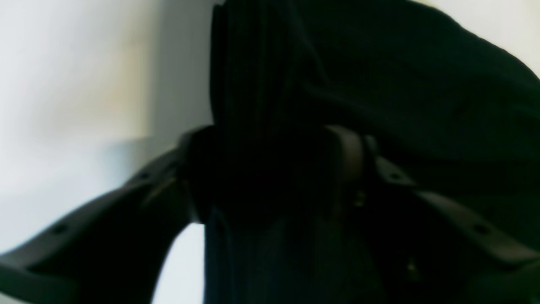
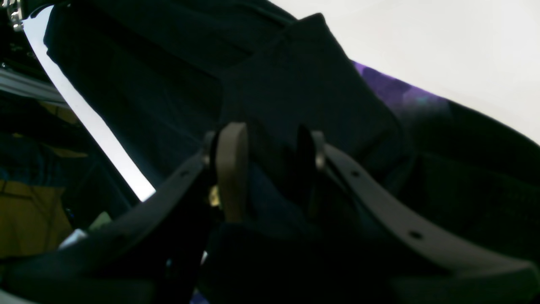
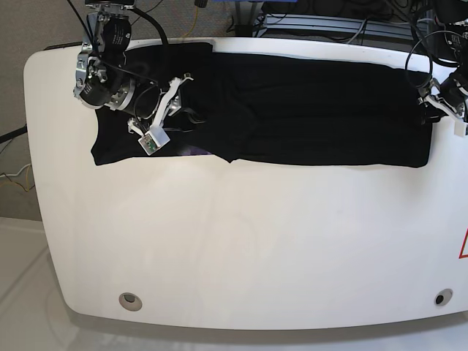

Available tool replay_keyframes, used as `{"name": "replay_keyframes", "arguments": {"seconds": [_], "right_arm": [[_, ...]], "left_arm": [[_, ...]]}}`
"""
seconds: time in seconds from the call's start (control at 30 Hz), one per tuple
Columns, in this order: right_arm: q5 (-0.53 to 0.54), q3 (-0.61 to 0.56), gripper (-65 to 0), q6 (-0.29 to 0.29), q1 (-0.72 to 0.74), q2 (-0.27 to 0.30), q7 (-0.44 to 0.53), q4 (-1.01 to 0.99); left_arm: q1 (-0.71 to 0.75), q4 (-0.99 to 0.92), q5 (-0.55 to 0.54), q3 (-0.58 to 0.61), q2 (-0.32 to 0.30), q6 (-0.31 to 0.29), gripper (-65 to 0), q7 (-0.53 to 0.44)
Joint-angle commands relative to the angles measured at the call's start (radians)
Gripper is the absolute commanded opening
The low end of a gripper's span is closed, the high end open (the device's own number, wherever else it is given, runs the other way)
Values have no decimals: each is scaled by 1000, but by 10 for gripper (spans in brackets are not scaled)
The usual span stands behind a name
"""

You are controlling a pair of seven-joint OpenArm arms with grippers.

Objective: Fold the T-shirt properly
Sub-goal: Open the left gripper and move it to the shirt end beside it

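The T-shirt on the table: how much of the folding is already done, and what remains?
Done: the T-shirt lies as a long folded band along the far side of the white table.
In hand: nothing yet; the right gripper and the left gripper are each part open above the black cloth, one towards each end.
Left: the band is not yet folded across into a compact packet.

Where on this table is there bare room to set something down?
The white table is bare from the T-shirt's near hem to the near edge. The far strip is crowded: the shirt spans it, with the right gripper and left gripper above its ends.
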Motion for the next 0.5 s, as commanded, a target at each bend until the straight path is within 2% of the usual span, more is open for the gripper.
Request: {"name": "replay_keyframes", "arguments": {"seconds": [0.0, 0.07, 0.2, 0.27, 0.47], "right_arm": [[38, -4, -507, 7, 19, 4, 29, 10], [43, -7, -573, 7, 27, 1, 28, 12], [39, -11, -638, 7, 50, -2, 26, -2], [18, -22, -636, 7, 96, -4, 37, -51], [-40, -44, -598, 7, 142, -15, 56, -98]], "left_arm": [[7, 9, 26, 7, 2, -29, -428, 28], [5, 15, 28, 8, 9, -36, -468, 15], [0, 15, 28, 5, 15, -39, -543, -8], [-12, 2, 23, 0, 20, -39, -631, -11], [-25, -9, 26, -8, 34, -39, -650, 8]]}}
